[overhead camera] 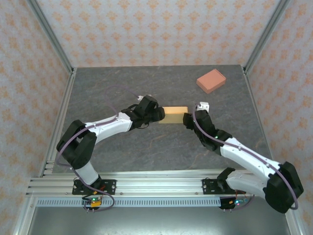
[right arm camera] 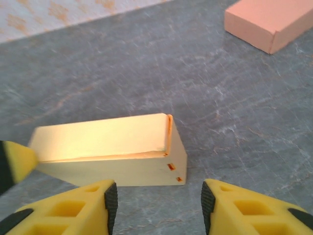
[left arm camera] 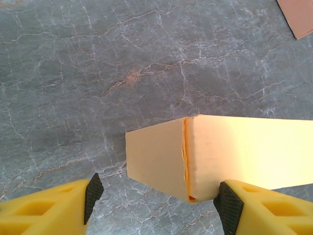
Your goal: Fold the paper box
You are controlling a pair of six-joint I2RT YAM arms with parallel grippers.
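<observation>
The paper box is a pale yellow closed block lying flat mid-table between my two grippers. My left gripper is at its left end. In the left wrist view the box has its end face between my open fingers; the right pad sits close by its near corner, and the left pad is well clear. My right gripper is at the box's right end. In the right wrist view it stands open just short of the box, with nothing between the pads.
A second, orange-pink box lies at the back right, also seen as the pink box and its corner. Patterned walls and metal posts enclose the grey table.
</observation>
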